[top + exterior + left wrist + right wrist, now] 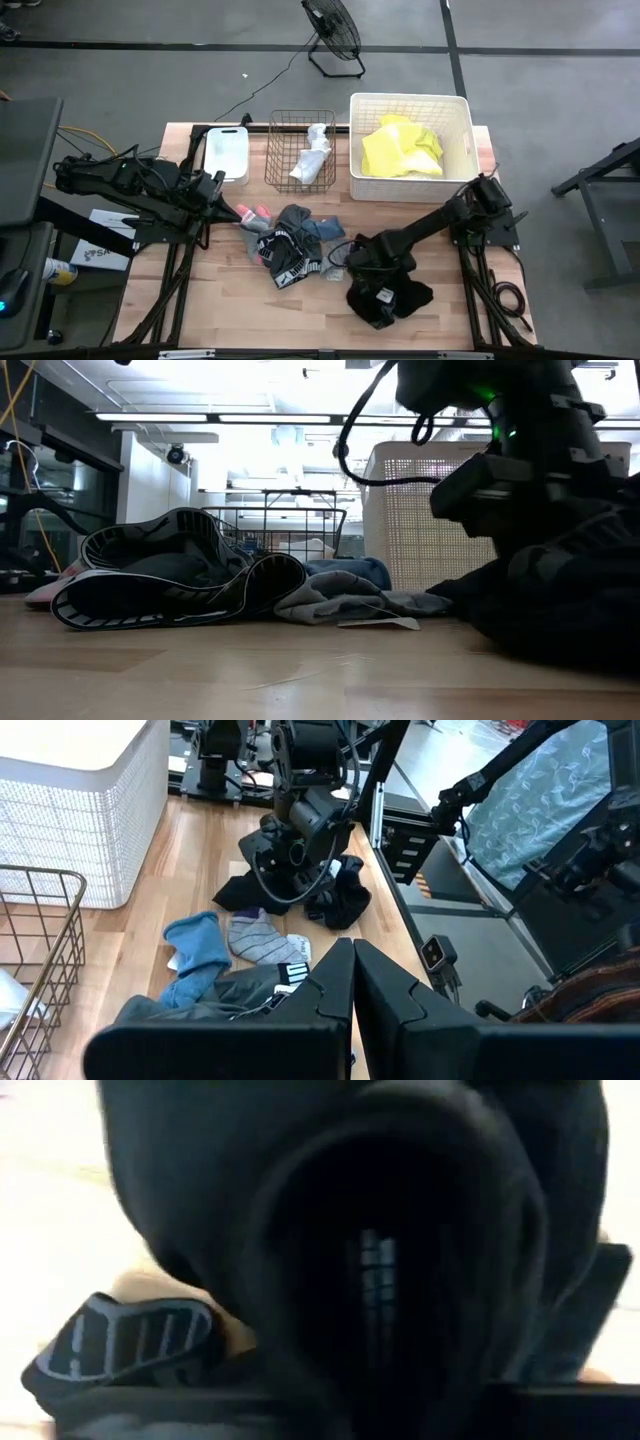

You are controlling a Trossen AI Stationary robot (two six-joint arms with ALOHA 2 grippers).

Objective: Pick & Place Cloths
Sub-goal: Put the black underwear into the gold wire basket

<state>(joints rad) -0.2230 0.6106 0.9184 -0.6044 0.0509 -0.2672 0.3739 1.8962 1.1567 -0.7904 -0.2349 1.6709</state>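
Black garment (392, 296) lies bunched on the table's (200, 300) near right part, right gripper (381, 274) pressed down into it; we can't tell how its jaws stand. We'd get a deep pinch, lift clear before swinging to the white tub (458, 110). Left gripper (352, 982) waits closed, empty, beside the middle pile (290, 245).

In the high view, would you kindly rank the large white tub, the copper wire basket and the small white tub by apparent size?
1. Large white tub, holding the neon-yellow cloth.
2. Copper wire basket.
3. Small white tub.
All rest on the same table, so nearness hardly distorts this.
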